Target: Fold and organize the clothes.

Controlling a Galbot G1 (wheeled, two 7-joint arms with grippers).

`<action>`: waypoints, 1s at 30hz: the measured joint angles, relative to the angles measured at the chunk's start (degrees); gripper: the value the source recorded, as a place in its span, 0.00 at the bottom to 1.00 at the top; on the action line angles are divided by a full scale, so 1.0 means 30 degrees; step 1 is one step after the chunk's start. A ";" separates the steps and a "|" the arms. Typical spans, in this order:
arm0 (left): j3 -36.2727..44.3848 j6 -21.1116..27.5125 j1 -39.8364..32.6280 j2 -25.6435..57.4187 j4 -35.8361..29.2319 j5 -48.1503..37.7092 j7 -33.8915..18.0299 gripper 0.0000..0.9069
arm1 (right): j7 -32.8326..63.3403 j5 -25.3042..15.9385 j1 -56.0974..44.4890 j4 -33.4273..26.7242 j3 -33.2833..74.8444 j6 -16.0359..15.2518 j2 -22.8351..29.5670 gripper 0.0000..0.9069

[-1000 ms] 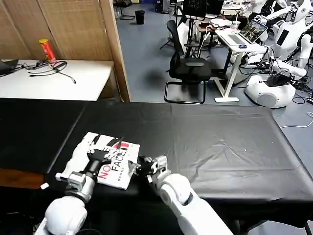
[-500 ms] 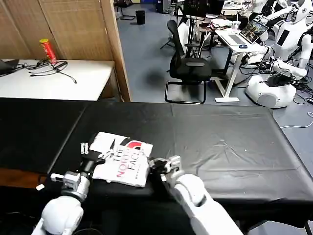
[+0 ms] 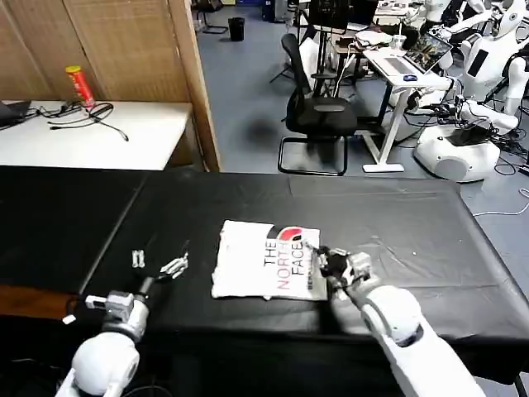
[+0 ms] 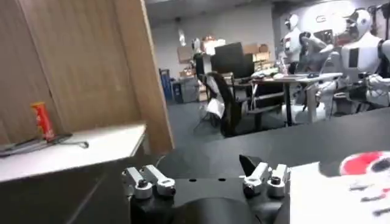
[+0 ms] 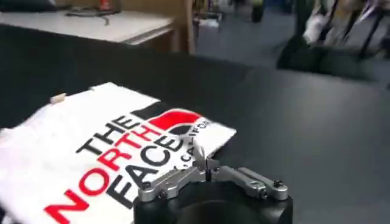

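T-shirt [image 3: 263, 259] folded on black table [image 3: 413, 223], right hand [image 3: 318, 258] pinching its edge, left hand [image 3: 157, 263] released.

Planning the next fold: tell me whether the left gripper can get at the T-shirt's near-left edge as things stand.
Probably yes. The left gripper sits open beside the T-shirt, with bare black cloth between them. The right gripper is at the opposite edge.

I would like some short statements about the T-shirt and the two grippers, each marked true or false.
1. The folded T-shirt lies on the black table cover. True.
2. The left gripper is holding the T-shirt. False: it is open and apart from the shirt, to its left.
3. The right gripper is at the shirt's edge nearest the lettering, fingers closed. True.
4. The shirt's lettering is hidden underneath. False: it faces up.
5. The shirt hangs over the table's front edge. False: it lies fully on the table.
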 joint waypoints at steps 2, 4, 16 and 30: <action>0.0007 -0.0036 0.0084 -0.0034 0.0000 -0.0365 -0.0098 0.97 | -0.0402 -0.0478 -0.0357 0.0357 0.0265 0.0220 -0.0388 0.97; 0.0020 -0.0227 0.0098 -0.0037 0.0000 -0.0821 -0.0117 0.97 | -0.0613 -0.0884 -0.0754 0.0696 0.0486 0.0397 -0.0661 0.97; 0.0211 -0.0645 0.0959 -0.0056 -0.0187 -0.1524 -0.0838 0.97 | 0.2148 -0.0909 -0.4897 0.2615 0.2434 0.5108 -0.0317 0.97; -0.0933 -0.0997 0.6129 -0.0742 -0.3322 -0.1371 -0.1617 0.97 | 0.6338 -0.2825 -1.2616 0.3905 0.4350 1.3516 0.0386 0.97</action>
